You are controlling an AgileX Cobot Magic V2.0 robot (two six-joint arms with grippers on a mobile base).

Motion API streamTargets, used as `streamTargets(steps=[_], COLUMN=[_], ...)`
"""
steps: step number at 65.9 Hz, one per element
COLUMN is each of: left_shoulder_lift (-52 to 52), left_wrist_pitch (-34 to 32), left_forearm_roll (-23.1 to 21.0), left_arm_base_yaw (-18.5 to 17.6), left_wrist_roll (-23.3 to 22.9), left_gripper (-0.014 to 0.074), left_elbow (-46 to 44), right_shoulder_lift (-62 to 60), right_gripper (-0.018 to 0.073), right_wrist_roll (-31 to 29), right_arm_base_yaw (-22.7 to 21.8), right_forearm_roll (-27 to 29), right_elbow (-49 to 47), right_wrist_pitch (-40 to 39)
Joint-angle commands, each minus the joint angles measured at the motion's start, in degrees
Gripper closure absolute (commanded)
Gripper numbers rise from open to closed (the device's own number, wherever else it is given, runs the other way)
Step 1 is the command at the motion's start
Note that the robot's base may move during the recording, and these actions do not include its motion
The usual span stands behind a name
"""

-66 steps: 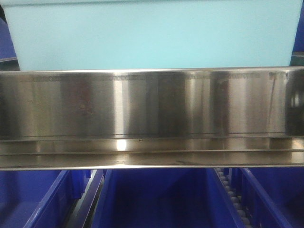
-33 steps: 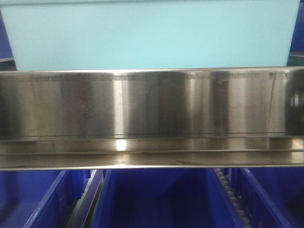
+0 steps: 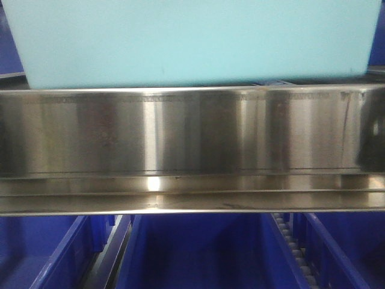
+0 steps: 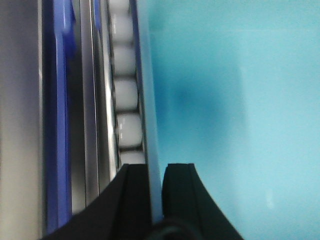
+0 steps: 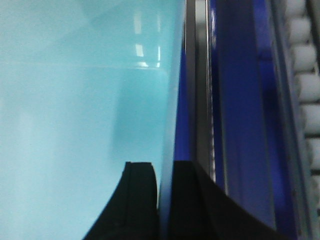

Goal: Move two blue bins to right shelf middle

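Observation:
A light blue bin fills the top of the front view, above the steel shelf rail. Its right end is raised a little off the rail. My left gripper is shut on the bin's left wall, one black finger on each side. My right gripper is shut on the bin's right wall the same way. The bin's pale inside shows in the left wrist view and the right wrist view. Neither gripper shows in the front view.
Dark blue bins sit on the shelf below the rail. White rollers run beside the bin's left wall. A dark blue bin and more rollers lie to the right of the held bin.
The light blue bin has risen and tilted slightly; a dark gap now shows under its right end above the rail.

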Motion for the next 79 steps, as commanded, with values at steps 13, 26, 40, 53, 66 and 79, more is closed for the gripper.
streamTargets(steps=[13, 26, 40, 53, 66, 79], left_shoulder_lift=[-10.0, -12.6, -12.5, -12.5, -12.5, -12.5], left_wrist_pitch=[-13.5, -18.9, -18.8, -18.8, -22.0, -23.7], left_forearm_roll=[5.6, 8.8, 9.2, 9.0, 8.1, 8.3], left_arm_base_yaw=[-0.3, -0.3, -0.2, 0.1, 0.1, 0.1], left_wrist_roll=[0.1, 0.1, -4.9, -7.4, -7.4, -7.4], left_gripper=[0.0707, 0.0707, 0.0707, 0.0707, 0.0707, 0.0707], left_elbow=[-0.4, -0.4, -0.4, -0.4, -0.4, -0.4], right_shoulder_lift=[-4.3, -4.4, -4.3, -4.3, -4.3, -4.3], right_gripper=[0.0721, 0.0721, 0.0721, 0.0721, 0.0721, 0.0721], right_wrist_roll=[0.1, 0.1, 0.1, 0.1, 0.1, 0.1], right_arm_base_yaw=[0.7, 0.7, 0.7, 0.7, 0.7, 0.7], right_forearm_roll=[-3.3, -3.3, -3.3, -4.9, -6.2, -6.2], right_elbow=[-9.5, -12.7, -12.7, -12.7, -12.7, -12.7], right_wrist_pitch=[-3.5, -9.8, -11.5, -14.4, -14.8, -14.8])
